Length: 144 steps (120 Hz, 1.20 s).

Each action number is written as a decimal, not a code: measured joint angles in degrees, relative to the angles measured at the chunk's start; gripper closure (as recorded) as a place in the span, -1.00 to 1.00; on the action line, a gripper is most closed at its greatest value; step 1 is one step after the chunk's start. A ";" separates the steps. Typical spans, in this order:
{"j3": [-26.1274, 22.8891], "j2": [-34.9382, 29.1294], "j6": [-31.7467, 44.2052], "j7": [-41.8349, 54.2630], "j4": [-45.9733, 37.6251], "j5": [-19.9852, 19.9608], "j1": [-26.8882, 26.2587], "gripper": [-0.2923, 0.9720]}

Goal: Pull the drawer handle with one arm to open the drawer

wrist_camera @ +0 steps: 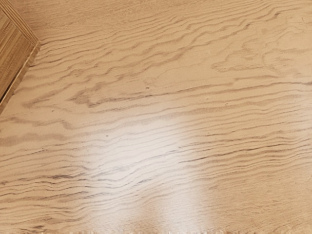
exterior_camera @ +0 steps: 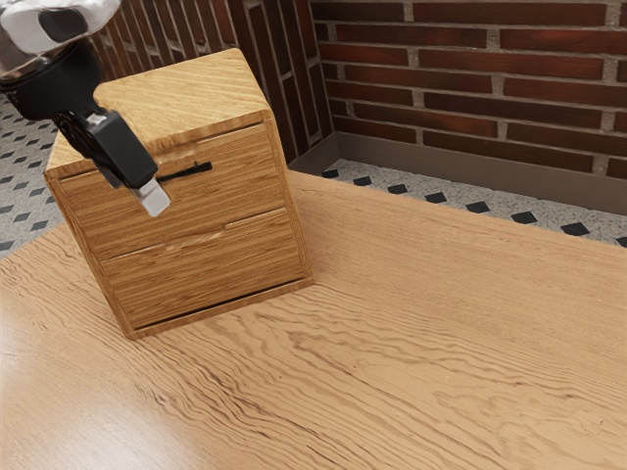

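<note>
Externally I see my black two-finger gripper [exterior_camera: 154, 199] beside the thin black handle [exterior_camera: 188, 172] on the top drawer [exterior_camera: 230, 191] of the light wooden cabinet [exterior_camera: 176, 93], though I cannot tell how its jaws stand, while the wrist view adds that cabinet's bottom corner and open grained wooden tabletop [wrist_camera: 185, 122].

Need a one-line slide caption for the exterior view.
Black gripper beside the dark bar handle of the two-drawer wooden cabinet's upper drawer.

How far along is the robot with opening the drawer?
Done: the tool is at the top drawer front, just beside its black handle. In hand: lining up on that handle. Left: grabbing it and pulling, since the drawer looks shut, level with the wooden cabinet.
</note>
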 joint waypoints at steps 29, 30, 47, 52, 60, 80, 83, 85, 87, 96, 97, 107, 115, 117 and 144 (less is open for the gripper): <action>2.58 -3.70 8.33 -0.14 -5.56 4.70 -0.04 -0.54; 2.72 -3.70 8.60 -0.14 -5.61 4.78 -0.04 -0.54; 4.26 -3.81 14.55 -0.18 -9.09 6.19 -0.15 -0.54; 4.36 -3.16 15.25 -0.16 -8.05 6.79 -0.04 -0.54; 4.77 -2.62 15.59 -0.10 -6.91 7.43 0.18 -0.54; 8.75 -2.76 18.30 -0.12 -9.34 8.14 -0.70 -0.54; 9.45 -2.77 18.93 -0.11 -9.74 8.41 -1.30 -0.54; 9.84 -2.75 19.31 -0.10 -9.94 8.81 -1.89 -0.54; 10.26 -2.71 19.66 -0.09 -10.08 9.28 -2.59 -0.54; 11.55 -2.50 20.93 0.24 -10.30 11.49 -5.00 -0.54; 11.62 -2.47 21.05 0.33 -10.30 11.69 -5.13 -0.54; 12.35 -2.27 21.98 1.21 -10.31 13.12 -5.73 -0.54; 12.54 -2.13 22.50 2.16 -10.29 13.82 -5.84 -0.54; 12.56 -2.01 22.61 2.42 -10.27 13.93 -5.85 -0.54; 12.62 2.19 23.46 5.28 -10.20 14.37 -5.89 -0.54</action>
